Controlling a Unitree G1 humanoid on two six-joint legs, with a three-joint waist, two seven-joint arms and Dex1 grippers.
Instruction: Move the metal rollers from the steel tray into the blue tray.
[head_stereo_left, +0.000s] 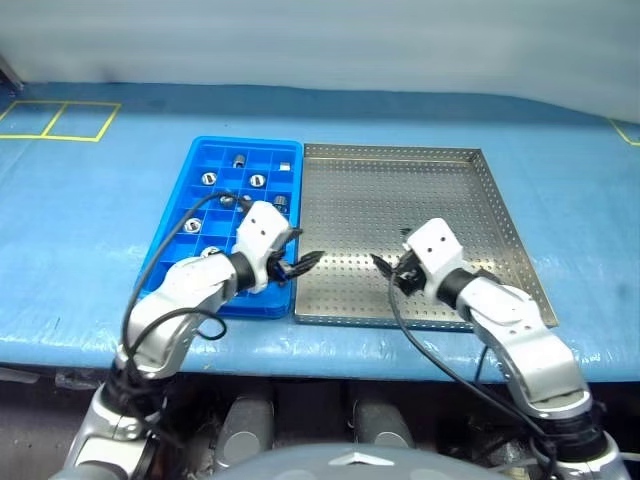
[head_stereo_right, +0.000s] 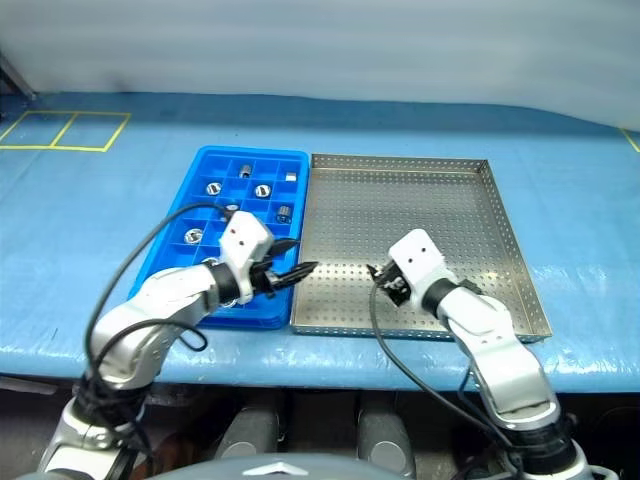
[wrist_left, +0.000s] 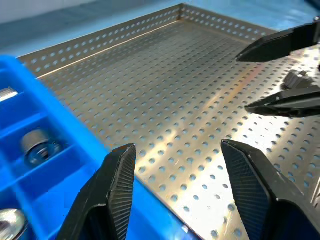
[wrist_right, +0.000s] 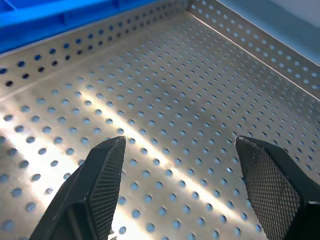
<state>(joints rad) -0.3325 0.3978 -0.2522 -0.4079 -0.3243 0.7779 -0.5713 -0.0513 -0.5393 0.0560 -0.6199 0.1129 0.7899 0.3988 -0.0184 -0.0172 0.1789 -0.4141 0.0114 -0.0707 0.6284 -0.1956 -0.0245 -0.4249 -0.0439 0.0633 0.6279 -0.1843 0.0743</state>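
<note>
The blue tray (head_stereo_left: 199, 160) lies on the left, touching the steel tray (head_stereo_left: 400, 153) on its right. Several metal rollers (head_stereo_left: 257, 181) sit singly in the blue tray's compartments; one (wrist_left: 37, 145) is close to my left fingers. My left gripper (head_stereo_left: 311, 262) hovers at the blue tray's near right corner, pointing across onto the steel tray, open and holding nothing. My right gripper (head_stereo_left: 381, 263) is over the near middle of the steel tray, pointing left towards the other one, open and holding nothing. Bare perforated floor (wrist_right: 165, 100) lies beneath it.
Both trays rest on a blue-covered table (head_stereo_left: 560, 150), its front edge just behind my arms. Yellow tape squares (head_stereo_left: 60, 120) mark the far left corner. Black cables (head_stereo_left: 160, 250) loop from both wrists above the trays' near edges.
</note>
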